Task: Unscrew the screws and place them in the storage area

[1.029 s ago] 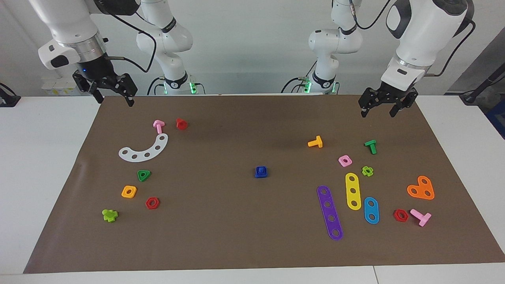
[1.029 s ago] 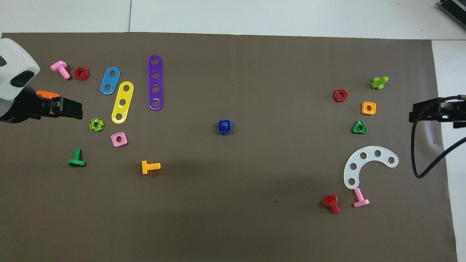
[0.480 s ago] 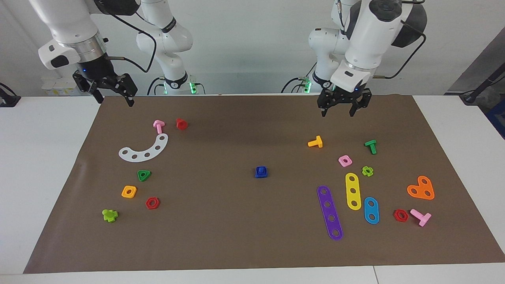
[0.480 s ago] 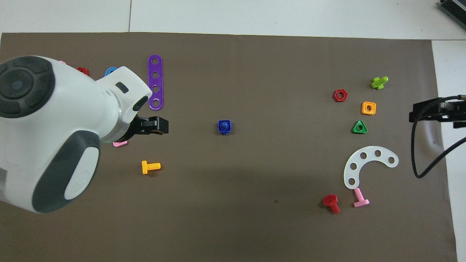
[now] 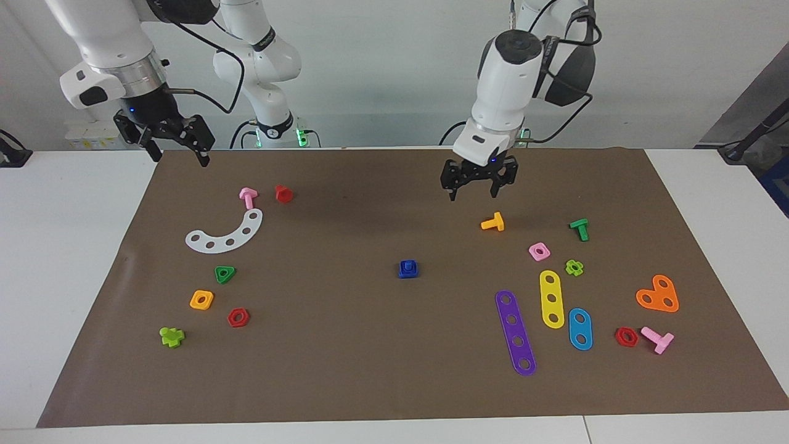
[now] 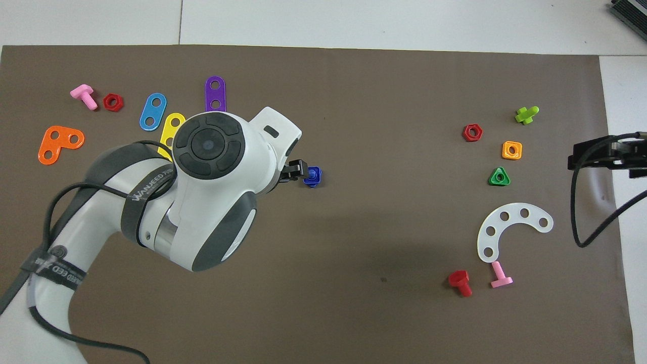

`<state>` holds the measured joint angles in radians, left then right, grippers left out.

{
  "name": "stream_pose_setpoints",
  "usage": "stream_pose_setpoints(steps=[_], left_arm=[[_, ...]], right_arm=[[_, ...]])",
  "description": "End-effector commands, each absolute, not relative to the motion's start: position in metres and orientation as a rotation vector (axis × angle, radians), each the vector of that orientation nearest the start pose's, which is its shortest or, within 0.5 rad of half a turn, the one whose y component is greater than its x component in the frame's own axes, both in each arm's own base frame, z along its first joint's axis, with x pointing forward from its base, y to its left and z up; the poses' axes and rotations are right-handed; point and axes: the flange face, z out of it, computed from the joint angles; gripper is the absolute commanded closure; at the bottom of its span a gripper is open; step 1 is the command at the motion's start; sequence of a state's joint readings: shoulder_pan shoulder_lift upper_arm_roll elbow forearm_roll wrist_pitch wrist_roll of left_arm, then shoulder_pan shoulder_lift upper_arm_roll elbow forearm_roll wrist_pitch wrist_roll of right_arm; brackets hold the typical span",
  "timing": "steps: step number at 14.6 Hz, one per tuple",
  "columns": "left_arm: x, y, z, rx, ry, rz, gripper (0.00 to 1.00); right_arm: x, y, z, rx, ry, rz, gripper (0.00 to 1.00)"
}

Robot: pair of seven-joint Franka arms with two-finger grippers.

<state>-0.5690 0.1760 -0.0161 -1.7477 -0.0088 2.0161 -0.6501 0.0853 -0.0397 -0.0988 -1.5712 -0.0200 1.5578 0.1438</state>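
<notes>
Left end effector [image 5: 473, 191] hangs raised over the brown mat [image 5: 370, 382], fingers spread and empty, above bare mat near the orange bolt [image 5: 493, 222]. From overhead it seems to touch the blue screw [image 5: 408, 269], but the facing view shows it high and well short of it. Blue screw sits mid-mat, stem up, apparently threaded into the blue square nut [image 6: 312, 177], well apart from every other piece.

Right end effector [image 5: 179, 150] waits over the mat's edge at its own end, fingers apart, nothing held.

Step in hand, as I read it: approach for the unscrewing grasp. To do it well:
- centre over the stem before descending, fingers straddling the stem or head, not the nut
- come straight down (a slanted approach risks nudging the loose pair along the mat)
- the nut likely needs holding by the other arm, or it will spin with the screw

Storage area [image 5: 216, 290]: bare mat among the white curved strip [image 5: 225, 235], green triangle nut [image 5: 225, 274], orange square nut [image 5: 201, 300] and red hexagon nut [image 5: 238, 317], toward the right arm's end.

Room: wide open mat all round the screw and along the path toward storage. Tight spots are the storage gap itself, and the cluster with the purple strip [image 5: 516, 333] and yellow strip [image 5: 551, 299] under the left arm's sweep.
</notes>
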Motion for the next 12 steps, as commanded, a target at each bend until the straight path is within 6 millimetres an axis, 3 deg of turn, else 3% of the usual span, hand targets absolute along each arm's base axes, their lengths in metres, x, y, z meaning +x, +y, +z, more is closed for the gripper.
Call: stream_pose_setpoints(steps=[1,5,6,8,12], left_arm=[[0.529,-0.376,0.449,-3.204,-0.184,-0.127,0.00],[0.540,-0.420,0.391,-3.166,-0.250,-0.131,0.01],[0.542,-0.422,0.388,-3.175,-0.260,-0.168,0.01],[0.541,-0.428,0.364,-3.164,-0.249,-0.141,0.04],[0.553,-0.423,0.357,-3.166,-0.213,-0.251,0.07]], right_arm=[[0.534,-0.010,0.646,-3.139,0.220,-0.032,0.00],[0.534,-0.010,0.646,-3.139,0.220,-0.032,0.00],[0.534,-0.010,0.646,-3.139,0.220,-0.032,0.00],[0.534,-0.010,0.646,-3.139,0.220,-0.032,0.00],[0.534,-0.010,0.646,-3.139,0.220,-0.032,0.00]])
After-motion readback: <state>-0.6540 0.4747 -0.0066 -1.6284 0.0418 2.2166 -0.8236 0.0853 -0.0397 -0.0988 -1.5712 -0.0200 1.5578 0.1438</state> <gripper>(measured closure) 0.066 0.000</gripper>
